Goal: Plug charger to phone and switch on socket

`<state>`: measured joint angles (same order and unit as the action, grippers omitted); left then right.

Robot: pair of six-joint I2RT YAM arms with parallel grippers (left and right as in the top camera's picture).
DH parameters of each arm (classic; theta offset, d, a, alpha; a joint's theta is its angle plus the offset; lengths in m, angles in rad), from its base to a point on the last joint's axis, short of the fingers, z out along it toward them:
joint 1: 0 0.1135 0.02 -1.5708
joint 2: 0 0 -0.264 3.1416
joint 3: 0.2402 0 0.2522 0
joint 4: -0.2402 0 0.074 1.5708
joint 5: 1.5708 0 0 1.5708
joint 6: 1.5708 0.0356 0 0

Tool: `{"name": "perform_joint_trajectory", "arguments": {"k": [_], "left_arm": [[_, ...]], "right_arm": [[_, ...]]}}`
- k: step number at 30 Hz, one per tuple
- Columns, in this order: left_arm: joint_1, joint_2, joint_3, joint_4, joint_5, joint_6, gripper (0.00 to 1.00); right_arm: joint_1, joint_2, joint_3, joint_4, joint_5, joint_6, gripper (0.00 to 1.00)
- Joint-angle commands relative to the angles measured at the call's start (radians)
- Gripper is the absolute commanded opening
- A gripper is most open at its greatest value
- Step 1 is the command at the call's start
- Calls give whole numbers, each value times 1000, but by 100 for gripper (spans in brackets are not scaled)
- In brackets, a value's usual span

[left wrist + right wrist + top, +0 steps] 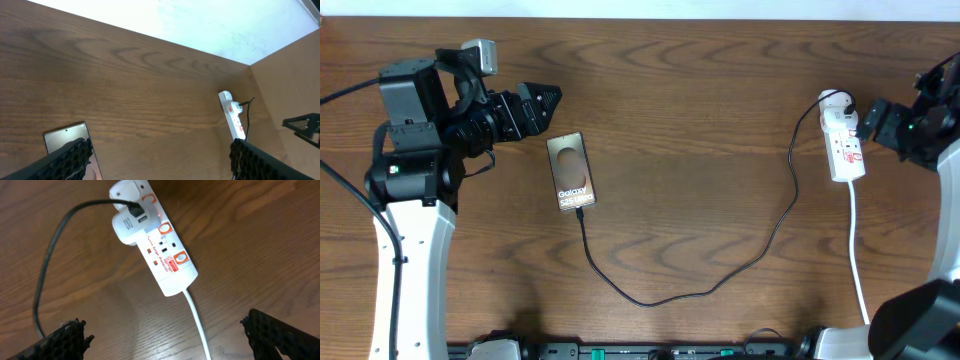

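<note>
Closest to the table's (700, 80) front edge, the charger (650, 300) sags in 1 loose loop. Its left end rises to the lower short edge of the phone (570, 170) and meets it there; it looks plugged in, though the tip is too small to confirm. The phone lies flat, lettering up, left of centre.

Just beyond the phone's far corner hangs the left gripper (160, 162), its 2 fingers spread wide with nothing between them, not touching the phone.

Far off at the right, the socket (160, 235) lies on the wood with its white lead (858, 260) running back toward the front edge. The charger's other end enters a white adapter (127, 227) seated in the strip. The right gripper (172, 337) hovers beside it, jaws wide apart and empty.

So the plugging seems done. Of the 3 red-ringed switches, a faint red glow sits near 1, but I cannot tell whether it is on; that press is likely what remains.
</note>
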<state>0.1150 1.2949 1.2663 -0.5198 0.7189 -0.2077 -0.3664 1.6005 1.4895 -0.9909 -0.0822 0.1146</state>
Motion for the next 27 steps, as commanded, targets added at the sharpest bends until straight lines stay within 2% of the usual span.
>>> {"name": "perform_joint_trajectory", "arguments": {"k": [1,19,24,27], "left_arm": [[4,2,3,0,-8,16,90],[4,-5,3,0,-9,17,90],[2,-68,-9,-99,-95,21,90],[-21,-148,-59,-110,-211,21,90]], "right_arm": [[0,-12,1,-4,-5,11,99],[0,-11,1,-4,-6,12,99],[0,-11,1,-4,-6,12,99],[0,-11,1,-4,-6,12,99]]}}
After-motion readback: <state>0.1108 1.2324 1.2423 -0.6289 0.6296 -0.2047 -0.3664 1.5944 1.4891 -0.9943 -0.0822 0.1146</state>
